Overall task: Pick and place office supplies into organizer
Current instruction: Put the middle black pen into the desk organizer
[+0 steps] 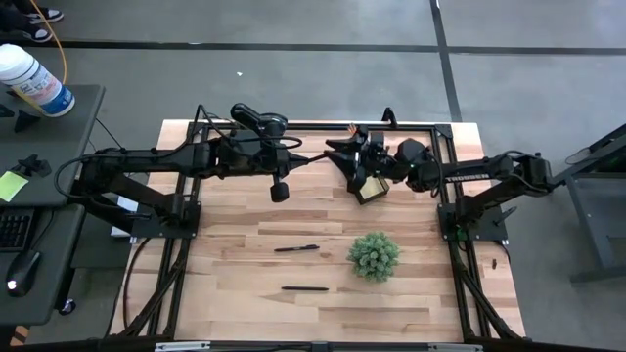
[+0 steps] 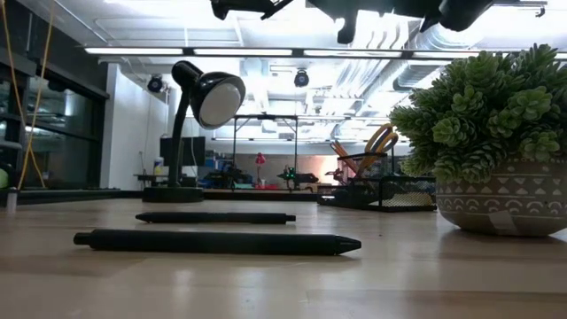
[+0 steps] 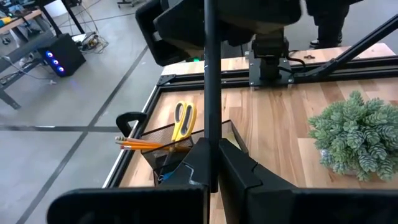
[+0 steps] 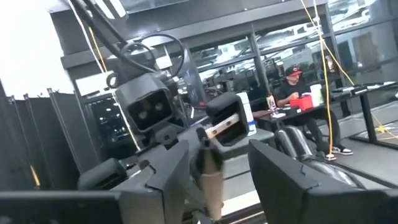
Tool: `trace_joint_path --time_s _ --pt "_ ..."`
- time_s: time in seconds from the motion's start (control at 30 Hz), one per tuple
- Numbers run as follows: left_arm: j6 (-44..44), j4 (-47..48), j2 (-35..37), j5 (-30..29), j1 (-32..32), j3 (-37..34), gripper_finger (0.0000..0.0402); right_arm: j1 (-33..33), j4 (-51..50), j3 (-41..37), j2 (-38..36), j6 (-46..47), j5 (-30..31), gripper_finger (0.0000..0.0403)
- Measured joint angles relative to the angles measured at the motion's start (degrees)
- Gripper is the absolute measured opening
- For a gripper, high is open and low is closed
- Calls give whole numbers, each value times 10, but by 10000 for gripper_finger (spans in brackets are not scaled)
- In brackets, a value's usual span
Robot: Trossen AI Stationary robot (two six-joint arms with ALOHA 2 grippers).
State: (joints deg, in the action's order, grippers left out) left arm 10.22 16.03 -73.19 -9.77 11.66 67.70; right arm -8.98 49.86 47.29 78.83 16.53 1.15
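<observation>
Organizer (image 1: pixel 370 186) sits nr tabletop's far edge; left gripper (image 3: pixel 208 180) clamps a pen (image 3: pixel 210 74) over it; right gripper (image 4: pixel 214 180) jaws apart, empty.

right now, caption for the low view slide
Two black pens lie on the table before a potted plant, lamp and organizer.

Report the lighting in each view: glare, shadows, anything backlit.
Low view: ceiling strip lights glare behind the desk lamp; the near pen lies dark against the table. High view: even light, no hard shadows. Left wrist view: the held pen in the left gripper is a black bar. Right wrist view: a washed-out white patch.
</observation>
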Motion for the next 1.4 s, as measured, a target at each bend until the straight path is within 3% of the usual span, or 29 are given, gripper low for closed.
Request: trace_joint_path --time_s 0.43,0.7,1.13,1.23,1.4 --pt "4 0 0 -3 0 0 0 -4 -2 0 0 -1 -1 29" --pt "10 2 0 -5 0 0 4 -4 -2 -1 0 -1 0 28" --pt "0 72 0 -12 -1 0 51 -48 6 -2 -6 20 -7 28" --pt "0 90 0 -16 0 0 52 -63 -24 -2 -16 14 -6 28" --pt "-2 117 0 -17 0 0 47 -103 -176 -1 -52 -9 71 28"
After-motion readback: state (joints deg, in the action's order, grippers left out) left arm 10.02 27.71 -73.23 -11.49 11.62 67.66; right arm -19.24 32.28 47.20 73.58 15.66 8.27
